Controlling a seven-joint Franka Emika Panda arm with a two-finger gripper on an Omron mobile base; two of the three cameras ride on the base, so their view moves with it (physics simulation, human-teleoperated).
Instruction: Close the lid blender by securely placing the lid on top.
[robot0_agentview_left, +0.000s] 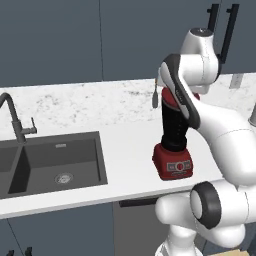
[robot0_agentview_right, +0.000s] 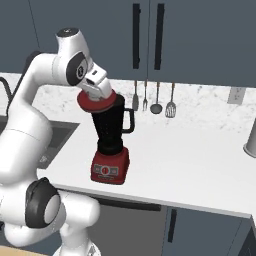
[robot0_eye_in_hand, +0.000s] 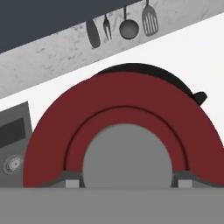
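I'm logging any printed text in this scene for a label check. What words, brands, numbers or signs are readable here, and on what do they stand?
None can be read.
Blender base, front buttons: small pale marks, too small and blurred to read.
Lid: plain red with a grey knob, no text.
Wall outlet: no lettering to make out.

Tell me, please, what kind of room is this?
A kitchen, rendered in simulation. A dark sink with a faucet is set in a white counter, a blender stands on it, and cooking utensils hang on the marble backsplash below dark cabinets.
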